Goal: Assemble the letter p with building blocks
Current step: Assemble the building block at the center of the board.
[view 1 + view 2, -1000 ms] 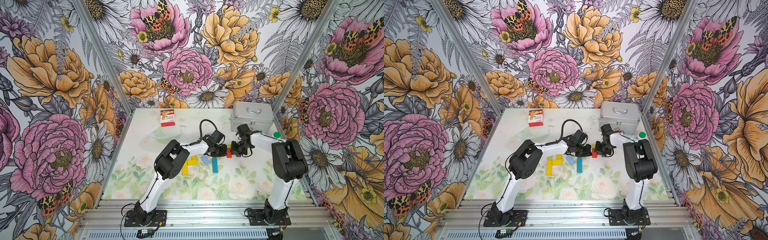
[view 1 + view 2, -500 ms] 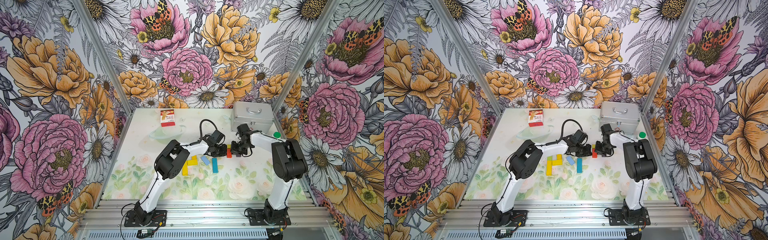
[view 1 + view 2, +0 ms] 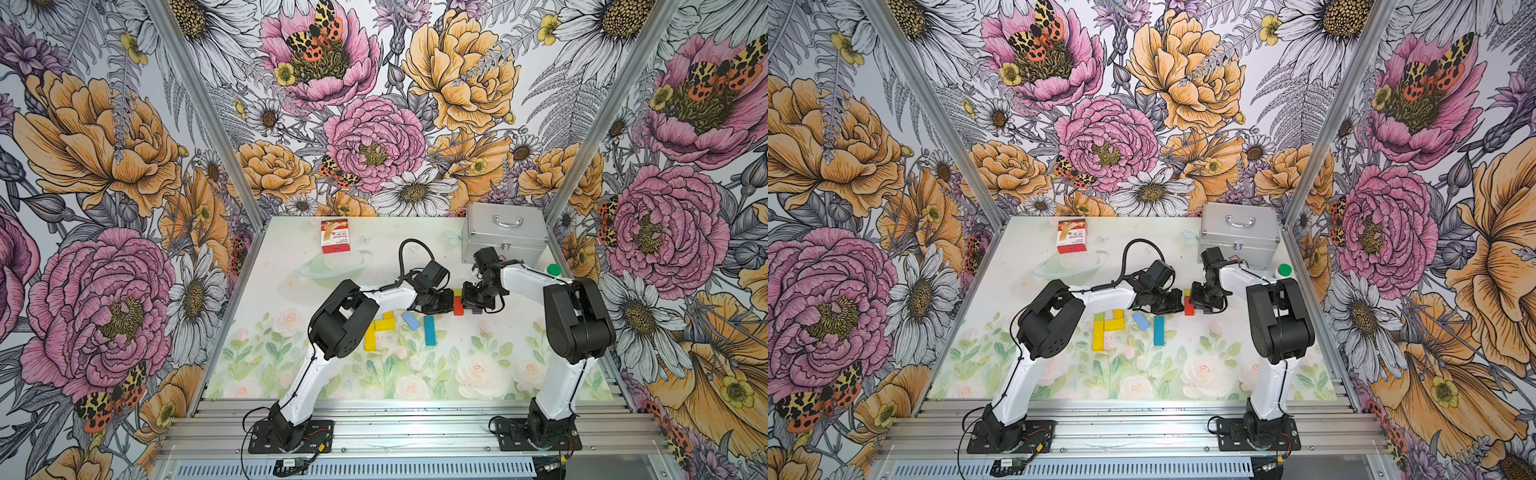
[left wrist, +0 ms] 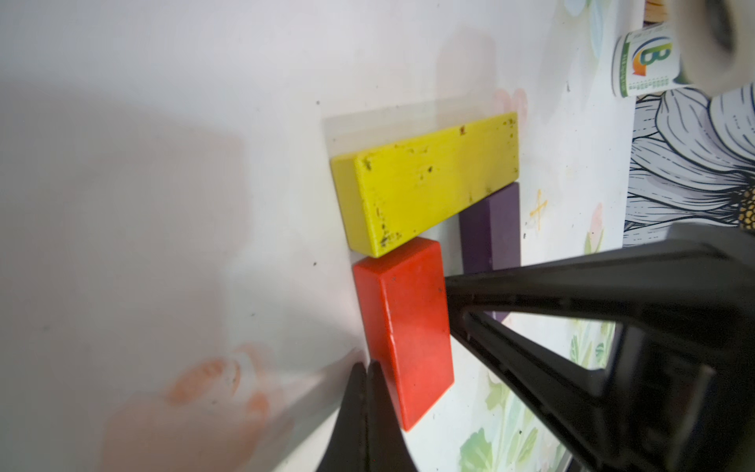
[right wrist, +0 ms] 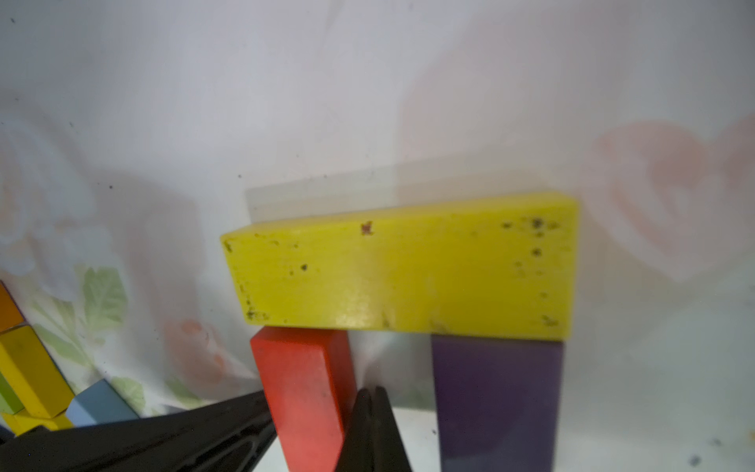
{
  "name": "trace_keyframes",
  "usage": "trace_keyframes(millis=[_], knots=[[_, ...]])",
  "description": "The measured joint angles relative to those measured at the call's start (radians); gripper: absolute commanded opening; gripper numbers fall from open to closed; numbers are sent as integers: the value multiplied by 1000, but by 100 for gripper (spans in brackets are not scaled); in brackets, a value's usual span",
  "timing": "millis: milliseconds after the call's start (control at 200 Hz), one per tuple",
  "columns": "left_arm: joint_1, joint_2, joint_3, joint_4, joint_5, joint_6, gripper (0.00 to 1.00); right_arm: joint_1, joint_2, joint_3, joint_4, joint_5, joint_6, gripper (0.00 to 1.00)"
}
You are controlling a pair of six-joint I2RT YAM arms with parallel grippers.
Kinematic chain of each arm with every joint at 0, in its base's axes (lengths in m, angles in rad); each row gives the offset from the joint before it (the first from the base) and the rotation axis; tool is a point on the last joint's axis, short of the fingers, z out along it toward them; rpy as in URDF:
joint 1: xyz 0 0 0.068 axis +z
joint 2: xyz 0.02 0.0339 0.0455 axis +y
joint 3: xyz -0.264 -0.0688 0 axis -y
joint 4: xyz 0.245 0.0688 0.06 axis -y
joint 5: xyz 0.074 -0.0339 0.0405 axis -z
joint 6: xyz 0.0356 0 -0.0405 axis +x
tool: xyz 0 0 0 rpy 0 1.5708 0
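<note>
A yellow block (image 5: 408, 269) lies across the ends of a red block (image 5: 306, 388) and a purple block (image 5: 496, 400), forming an arch on the mat. My left gripper (image 4: 366, 367) is shut, its tip against the red block's (image 4: 408, 331) outer side. My right gripper (image 5: 372, 394) is shut too, wedged in the gap between red and purple, touching the red one. In both top views the two grippers meet at this group (image 3: 458, 306). Yellow (image 3: 1098, 336), orange (image 3: 1118, 313), green (image 3: 1099, 317), light blue (image 3: 1140, 321) and teal (image 3: 1158, 330) blocks lie to the left.
A silver case (image 3: 505, 232) stands at the back right, with a green-capped bottle (image 3: 554, 270) beside it. A red-and-white card box (image 3: 335, 236) and a clear dish (image 3: 332, 270) sit at the back left. The left arm's cable (image 3: 409, 249) loops above the mat.
</note>
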Motion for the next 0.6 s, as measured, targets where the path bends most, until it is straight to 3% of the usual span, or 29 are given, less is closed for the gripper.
trace_keyframes(millis=[310,600], knots=[[5,-76,-71,-19,-66,12,0,0,-145,-11,-22,8,2,0],[-10,-85,-86,-20,-72,24,0,47,-226,-129,-26,18,18,0]])
